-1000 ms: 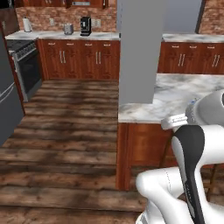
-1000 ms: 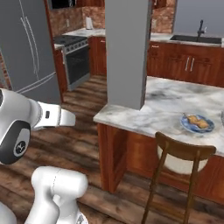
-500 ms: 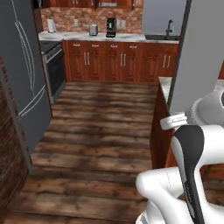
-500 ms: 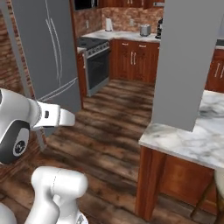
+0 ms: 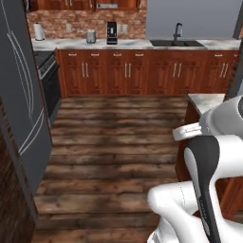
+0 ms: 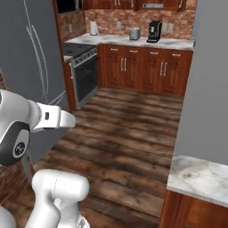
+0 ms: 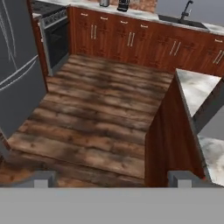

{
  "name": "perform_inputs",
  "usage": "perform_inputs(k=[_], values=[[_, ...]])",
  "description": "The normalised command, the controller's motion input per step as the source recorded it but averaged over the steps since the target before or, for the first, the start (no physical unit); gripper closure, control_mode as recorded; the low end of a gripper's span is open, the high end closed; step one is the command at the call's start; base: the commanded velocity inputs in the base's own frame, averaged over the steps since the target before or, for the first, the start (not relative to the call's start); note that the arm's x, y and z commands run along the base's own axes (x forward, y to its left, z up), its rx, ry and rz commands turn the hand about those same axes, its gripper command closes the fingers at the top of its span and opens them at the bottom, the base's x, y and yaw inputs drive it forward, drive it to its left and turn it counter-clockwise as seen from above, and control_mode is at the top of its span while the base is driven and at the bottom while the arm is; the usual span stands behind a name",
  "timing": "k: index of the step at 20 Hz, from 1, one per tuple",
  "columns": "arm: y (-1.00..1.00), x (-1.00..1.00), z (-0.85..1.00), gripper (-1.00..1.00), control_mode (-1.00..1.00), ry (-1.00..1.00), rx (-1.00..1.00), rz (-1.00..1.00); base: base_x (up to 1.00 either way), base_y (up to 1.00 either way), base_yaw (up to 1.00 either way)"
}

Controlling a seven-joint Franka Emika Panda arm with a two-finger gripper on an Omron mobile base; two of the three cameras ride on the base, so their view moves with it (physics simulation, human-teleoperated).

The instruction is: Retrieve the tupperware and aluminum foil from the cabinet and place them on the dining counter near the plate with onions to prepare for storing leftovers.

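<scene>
Transit to cabinet (image 5: pixel 118 4). Gripper (image 7: pixel 113 178) spread wide, nothing held. Keep arm tucked; clear fridge (image 5: pixel 19 95) and dining counter (image 7: pixel 197 87) corner.

You can see a big grey fridge (image 5: pixel 21 109) on the left, with a black stove (image 5: pixel 47 78) beside it. Far back, a coffee machine (image 5: pixel 111 33), a toaster (image 5: pixel 90 36) and a sink (image 5: pixel 175 42) sit on the worktop (image 5: pixel 133 44). The floor (image 5: pixel 114 152) is dark wood.

A dark plank floor (image 5: pixel 114 142) is bordered by reddish-brown base cabinets (image 5: pixel 128 71) (marble-topped), a brick wall (image 5: pixel 80 21) and a grey fridge (image 6: pixel 31 67).
</scene>
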Motion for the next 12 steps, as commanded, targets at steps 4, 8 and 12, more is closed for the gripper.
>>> perform_inputs(k=[4, 8, 12], values=[[0.0, 0.0, 0.0, -1.0, 1.0, 0.0, 0.0, 0.0, 1.0, 0.51, -0.33], [0.0, 0.0, 0.0, -1.0, 1.0, 0.0, 0.0, 0.0, 1.0, 0.54, -0.32], [0.0, 0.0, 0.0, -1.0, 1.0, 0.0, 0.0, 0.0, 1.0, 0.56, -0.3]])
